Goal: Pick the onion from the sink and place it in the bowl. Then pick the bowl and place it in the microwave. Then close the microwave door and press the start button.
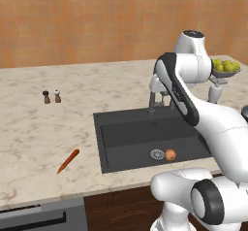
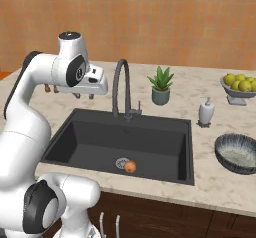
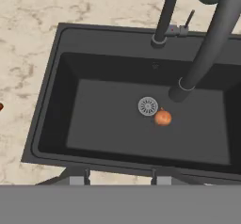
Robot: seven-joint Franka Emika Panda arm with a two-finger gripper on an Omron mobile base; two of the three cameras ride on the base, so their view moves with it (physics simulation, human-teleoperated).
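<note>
The onion (image 3: 163,118) is being shown on the floor of the sink (image 3: 108,124), just beside the round steel drain (image 3: 148,106), toward the lower right of the basin in the hand view. In the right base view, the onion (image 2: 130,167) is being seen at the lower centre of the frame, with the bowl (image 2: 237,153) resting on the bench (image 2: 210,182) at the right edge. The hand (image 2: 83,96) is being held high over the upper left rim of the sink, apart from everything; its fingers are spread. The faucet (image 2: 120,84) is being seen at the back rim, and a carrot (image 1: 68,161) is lying on the bench in the left base view.
</note>
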